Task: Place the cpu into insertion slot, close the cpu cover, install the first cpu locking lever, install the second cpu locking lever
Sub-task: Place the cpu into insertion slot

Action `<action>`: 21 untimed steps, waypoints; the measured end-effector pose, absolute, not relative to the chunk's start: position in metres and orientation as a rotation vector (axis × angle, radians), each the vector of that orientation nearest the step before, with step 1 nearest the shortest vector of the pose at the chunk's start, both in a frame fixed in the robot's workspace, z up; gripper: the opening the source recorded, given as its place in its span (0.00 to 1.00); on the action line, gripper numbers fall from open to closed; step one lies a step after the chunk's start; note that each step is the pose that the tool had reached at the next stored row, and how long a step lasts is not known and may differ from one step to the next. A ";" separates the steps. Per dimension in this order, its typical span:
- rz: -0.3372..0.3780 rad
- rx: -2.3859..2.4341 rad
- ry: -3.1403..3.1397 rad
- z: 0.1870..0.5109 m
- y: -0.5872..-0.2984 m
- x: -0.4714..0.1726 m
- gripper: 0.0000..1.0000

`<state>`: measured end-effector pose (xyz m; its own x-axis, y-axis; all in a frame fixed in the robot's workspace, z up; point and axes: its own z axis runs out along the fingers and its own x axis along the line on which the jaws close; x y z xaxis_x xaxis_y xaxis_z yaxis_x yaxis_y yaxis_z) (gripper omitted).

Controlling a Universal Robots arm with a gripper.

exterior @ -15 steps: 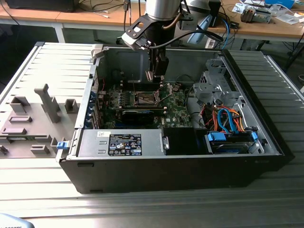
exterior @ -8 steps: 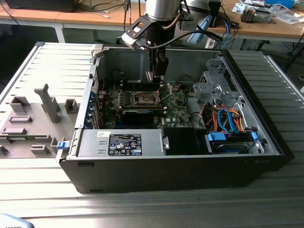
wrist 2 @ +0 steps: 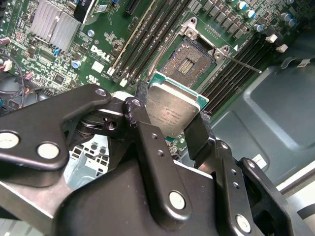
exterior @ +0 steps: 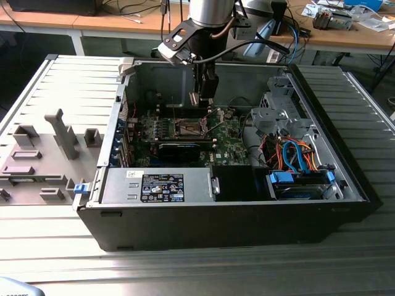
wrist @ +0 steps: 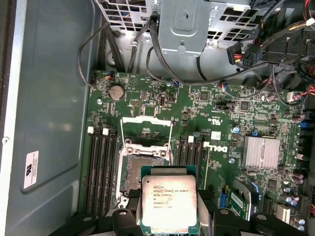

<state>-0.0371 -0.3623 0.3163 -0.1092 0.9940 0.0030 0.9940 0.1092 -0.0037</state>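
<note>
Gripper (wrist 2: 167, 118) is clenched on the cpu (wrist 2: 172, 105). The chip is pinched by its edges between the two fingers (wrist 2: 147, 142), metal face toward both wrist cameras. It's clear of the green circuit board (wrist: 221, 113) and not seated. The insertion slot (wrist: 140, 169) sits just past the fingertips, bare, contacts exposed. The cpu cover (wrist: 145, 119) is flipped open on the slot's far side from the gripper. In the exterior view the gripper hangs inside the open computer case (exterior: 247, 228), above the board.

A ribbed metal table (exterior: 185, 271) carries an open computer case (exterior: 247, 225) and, beside it, a grey fixture plate (exterior: 37, 157).
</note>
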 end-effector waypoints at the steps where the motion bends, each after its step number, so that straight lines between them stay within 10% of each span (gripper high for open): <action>1: 0.001 -2.095 -2.335 0.316 -0.362 -0.037 0.54; 21: 0.001 -2.114 -2.318 0.315 -0.362 -0.037 0.54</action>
